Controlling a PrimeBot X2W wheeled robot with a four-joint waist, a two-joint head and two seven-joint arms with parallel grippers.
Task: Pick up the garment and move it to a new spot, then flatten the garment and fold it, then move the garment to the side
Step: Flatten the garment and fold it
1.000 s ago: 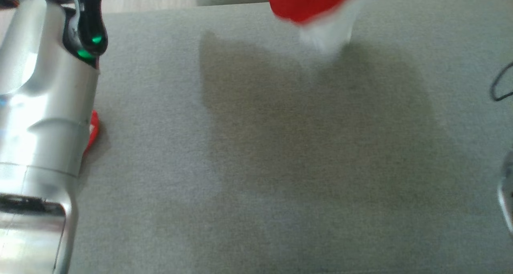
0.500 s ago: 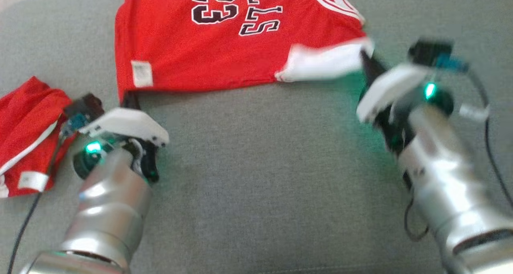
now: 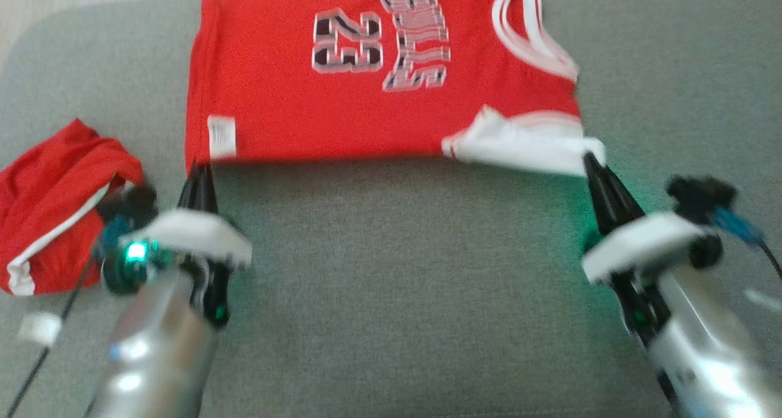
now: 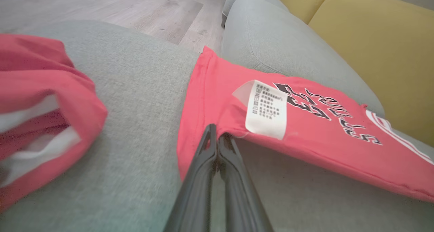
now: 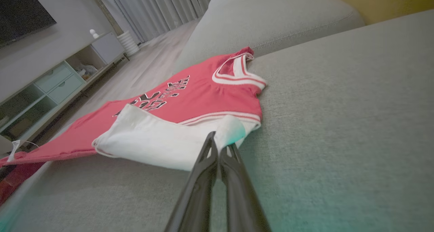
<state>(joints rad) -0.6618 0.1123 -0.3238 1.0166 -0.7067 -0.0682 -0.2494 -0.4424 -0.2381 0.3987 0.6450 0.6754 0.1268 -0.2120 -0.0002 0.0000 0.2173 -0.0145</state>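
Red garment (image 3: 287, 112) lies spread out, print up, white corner showing

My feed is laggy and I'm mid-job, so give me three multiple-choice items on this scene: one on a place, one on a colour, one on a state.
1. The red shorts lie on which side of the jersey? A the robot's left; B the robot's right; C on top of it.
2. The fabric at the right gripper is: A black; B white; C yellow.
3. The left gripper is: A wide open; B shut on the shorts; C shut on the jersey's corner.

Key:
1. A, the head view shows them bunched at left.
2. B, it pinches the white sleeve.
3. C, it is closed on the corner beside the care label.
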